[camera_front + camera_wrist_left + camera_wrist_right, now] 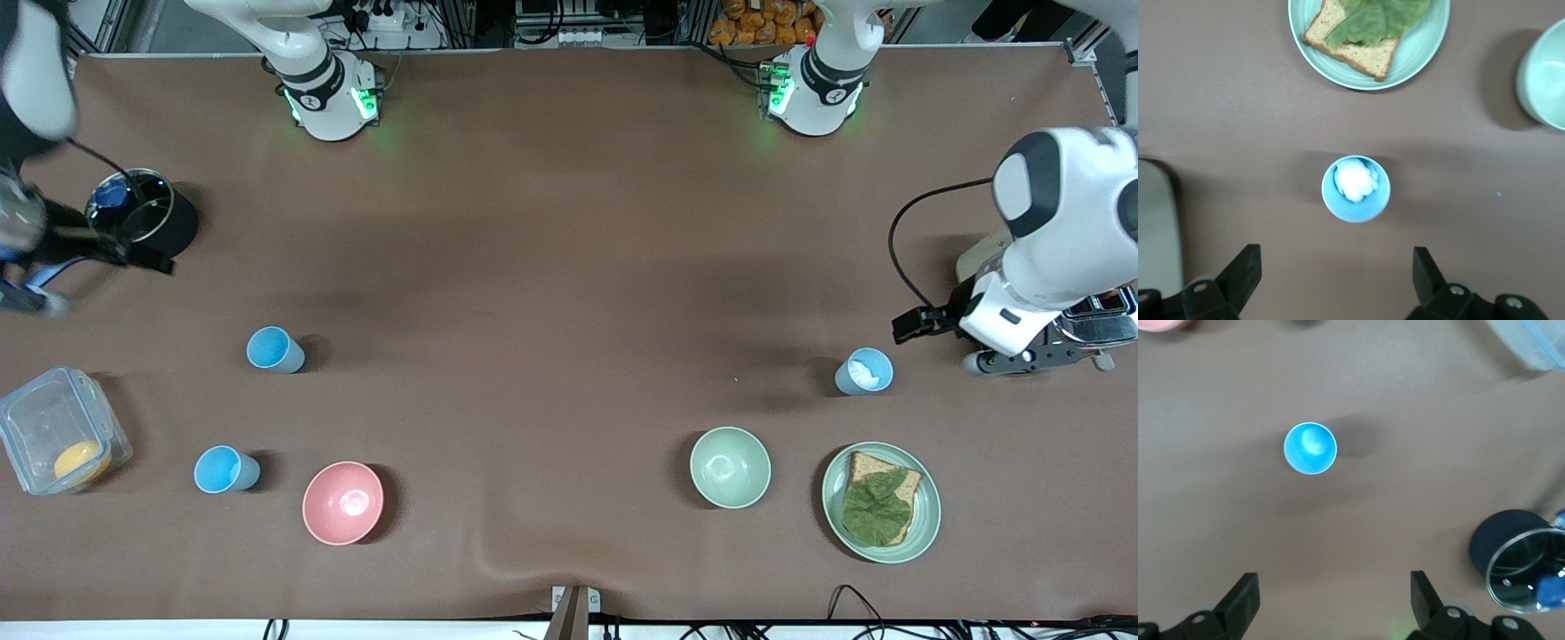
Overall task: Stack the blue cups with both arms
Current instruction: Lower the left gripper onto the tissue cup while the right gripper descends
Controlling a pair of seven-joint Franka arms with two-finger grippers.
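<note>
Sky-blue cup (227,469) near the front edge stands upright, mouth up; left gripper (1331,283) and right gripper (1331,603) both spread wide.

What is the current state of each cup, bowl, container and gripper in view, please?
Left gripper: open, empty, above the cup with white inside.
Right gripper: open, empty.
Cup with white inside: upright, holds something white.
Bright blue cup: upright, empty.
Second bright blue cup: upright, unstacked.
Pink bowl: upright, empty.
Green bowl: upright, empty.
Plate: holds bread and a leaf.
Clear container: holds something orange.
</note>
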